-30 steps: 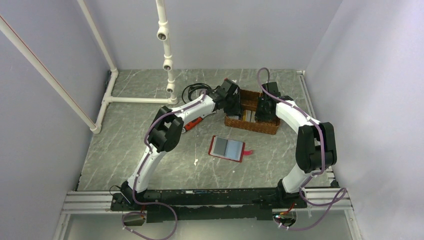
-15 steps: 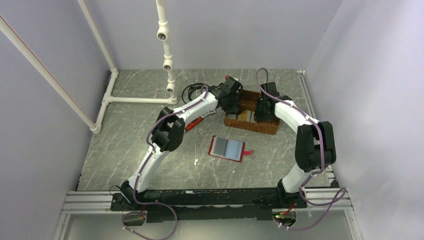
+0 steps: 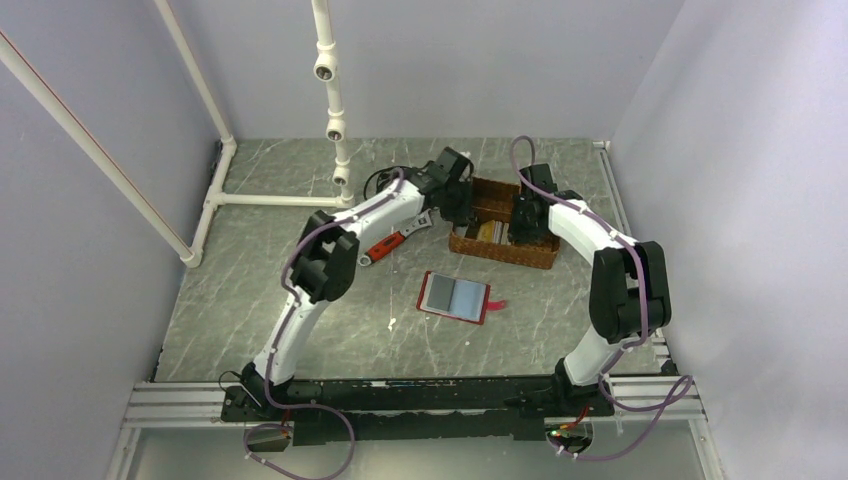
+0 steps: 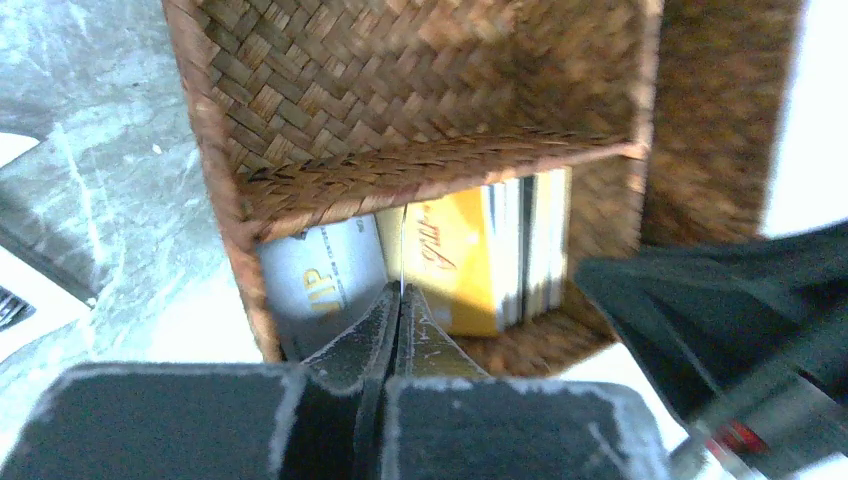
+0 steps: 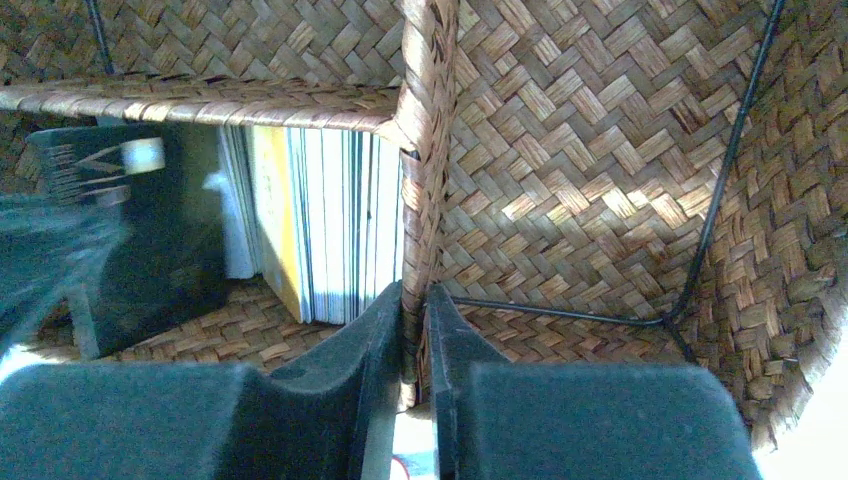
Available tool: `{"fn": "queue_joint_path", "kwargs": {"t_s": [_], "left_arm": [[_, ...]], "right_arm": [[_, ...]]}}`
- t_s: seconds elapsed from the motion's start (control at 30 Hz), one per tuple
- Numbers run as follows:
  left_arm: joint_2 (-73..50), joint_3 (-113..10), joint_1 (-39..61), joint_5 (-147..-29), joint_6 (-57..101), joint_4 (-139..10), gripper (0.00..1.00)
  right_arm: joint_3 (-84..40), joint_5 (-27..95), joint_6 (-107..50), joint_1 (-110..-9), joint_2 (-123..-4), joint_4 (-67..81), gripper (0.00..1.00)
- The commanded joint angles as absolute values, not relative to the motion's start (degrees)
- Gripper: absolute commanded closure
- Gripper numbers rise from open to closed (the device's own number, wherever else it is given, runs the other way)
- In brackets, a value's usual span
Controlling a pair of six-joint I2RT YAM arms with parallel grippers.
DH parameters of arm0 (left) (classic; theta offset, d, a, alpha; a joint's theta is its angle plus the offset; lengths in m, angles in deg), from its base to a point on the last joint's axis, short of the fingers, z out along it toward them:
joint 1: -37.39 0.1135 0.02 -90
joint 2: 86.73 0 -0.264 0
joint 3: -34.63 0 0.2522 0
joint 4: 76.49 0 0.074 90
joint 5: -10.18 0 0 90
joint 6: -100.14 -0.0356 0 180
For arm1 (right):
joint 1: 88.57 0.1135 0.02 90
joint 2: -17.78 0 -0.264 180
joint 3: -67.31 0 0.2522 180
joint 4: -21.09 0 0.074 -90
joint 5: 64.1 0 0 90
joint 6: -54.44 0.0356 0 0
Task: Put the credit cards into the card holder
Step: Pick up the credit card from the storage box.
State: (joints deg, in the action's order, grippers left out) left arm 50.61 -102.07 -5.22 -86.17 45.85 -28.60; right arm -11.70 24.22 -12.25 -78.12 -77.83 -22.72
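The credit cards (image 4: 450,260) stand on edge in a near compartment of the wicker basket (image 3: 505,255): a yellow one, a grey "VIP" one (image 4: 320,280) and several pale ones (image 5: 330,230). My left gripper (image 4: 402,292) is shut above them, with the thin edge of one card running out from between its tips. It hangs at the basket's left end (image 3: 458,200). My right gripper (image 5: 414,292) is shut on the basket's wicker divider (image 5: 425,100), over the basket's middle (image 3: 525,215). The dark-red card holder (image 3: 456,297) lies open on the table, apart from both grippers.
A red-handled tool (image 3: 385,248) lies left of the basket, under my left forearm. A black cable (image 3: 385,180) coils behind it. A white pipe frame (image 3: 335,130) stands at the back left. Side walls close in the table.
My left gripper has closed from partly open. The left arm has swung a little left and back, uncovering the red tool. The right arm has stayed put.
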Motion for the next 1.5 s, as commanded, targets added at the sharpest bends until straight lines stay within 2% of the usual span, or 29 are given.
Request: {"fn": "queue_joint_path", "kwargs": {"t_s": [0.0,0.1,0.2,0.23,0.33,0.37,0.47,0.6,0.67,0.73,0.87,1.0,1.07,1.13,1.37,1.43,1.47], "left_arm": [[36.68,-95.19,0.52,-102.13,50.88,-41.69,1.00],[31.57,-87.63,3.99,-115.37,52.80,-50.76,1.00],[26.02,-76.63,7.26,-127.93,58.52,-64.90,1.00],[24.50,-72.88,8.56,-130.78,60.67,-70.54,1.00],[19.76,-64.52,10.11,-136.89,64.86,-80.19,1.00],[18.50,-62.29,10.40,-137.55,66.36,-82.94,1.00],[16.24,-55.48,10.93,-138.46,73.52,-94.13,1.00],[15.01,-50.15,11.04,-137.87,80.57,-103.54,1.00],[14.72,-48.77,11.03,-137.50,82.78,-106.45,1.00],[14.66,-47.71,11.04,-136.89,84.04,-108.34,1.00],[15.56,-45.87,11.03,-135.66,87.02,-112.39,1.00],[16.71,-44.08,10.96,-134.77,90.44,-117.30,1.00],[16.36,-42.90,10.94,-134.27,90.26,-117.38,1.00],[15.93,-42.03,10.94,-134.02,90.12,-117.87,1.00],[14.61,-40.15,10.55,-132.63,88.84,-117.52,1.00],[14.61,-39.90,10.34,-132.50,88.74,-117.74,1.00],[14.52,-39.75,10.25,-132.47,88.60,-117.42,1.00]], "right_arm": [[-16.06,20.12,-14.20,-78.28,-78.44,-24.45,0.81],[-18.79,18.97,-15.02,-78.01,-75.76,-26.27,0.67],[-20.84,19.36,-16.62,-76.41,-70.74,-28.10,0.47],[-20.51,22.20,-17.16,-75.97,-68.50,-27.79,0.41],[-13.07,45.42,-17.51,-75.83,-60.97,-18.48,0.28],[-9.70,54.01,-15.31,-75.83,-58.27,-13.65,0.27],[-1.58,69.86,-1.95,-75.83,-56.21,2.90,0.26],[6.21,77.63,13.19,-75.75,-55.16,23.80,0.27],[7.40,78.09,16.04,-75.66,-55.78,26.39,0.29],[8.09,77.87,17.47,-75.49,-56.46,27.49,0.36],[12.30,78.68,25.17,-75.21,-57.18,36.77,0.69],[15.35,77.61,29.05,-75.13,-56.83,43.36,0.89],[15.93,77.14,29.27,-75.13,-56.65,44.22,0.90],[17.07,76.98,31.28,-75.15,-56.85,47.55,0.86],[18.03,76.77,35.04,-74.37,-59.18,54.52,0.82],[18.07,76.28,35.41,-74.25,-59.51,55.07,0.86],[17.86,76.18,34.87,-74.29,-59.51,54.20,0.97]]}}
